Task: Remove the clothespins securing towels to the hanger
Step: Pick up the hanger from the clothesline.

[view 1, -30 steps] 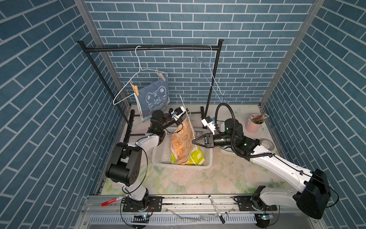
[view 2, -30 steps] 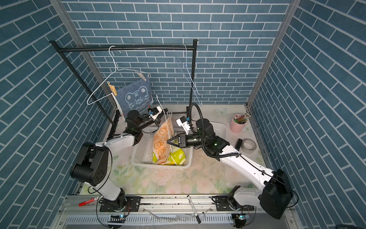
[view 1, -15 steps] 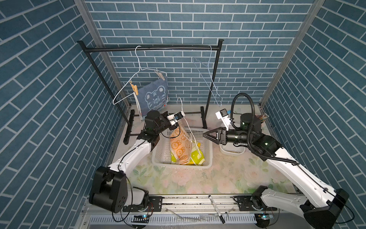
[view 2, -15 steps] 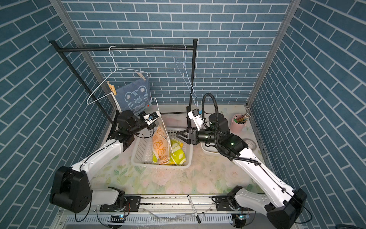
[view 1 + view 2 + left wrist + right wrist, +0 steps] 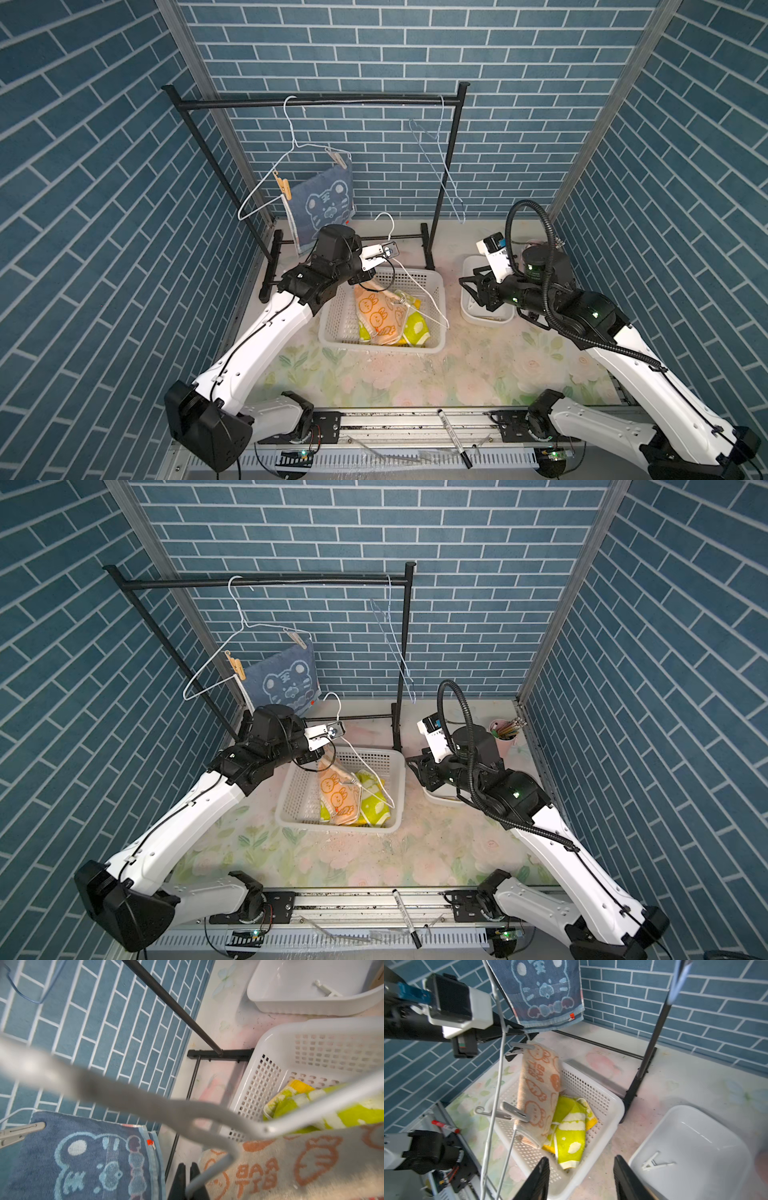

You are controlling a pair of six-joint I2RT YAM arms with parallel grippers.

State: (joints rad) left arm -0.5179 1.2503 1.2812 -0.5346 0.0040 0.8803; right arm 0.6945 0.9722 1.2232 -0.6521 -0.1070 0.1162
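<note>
Hanger [image 5: 291, 1123] in left claw [image 5: 188, 1176] — apparently tight

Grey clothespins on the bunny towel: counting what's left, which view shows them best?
Right wrist view: both grey clothespins show clearly, clipped on the bunny towel. In both top views only one shows, tiny. Left wrist view shows the towel only.

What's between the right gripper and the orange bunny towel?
In the right wrist view, the right gripper, open, faces the orange bunny towel across the basket's near rim and the yellow-green towel.

grey clothespins [image 5: 514, 1113], clamped on bunny towel [image 5: 538, 1088]
</note>
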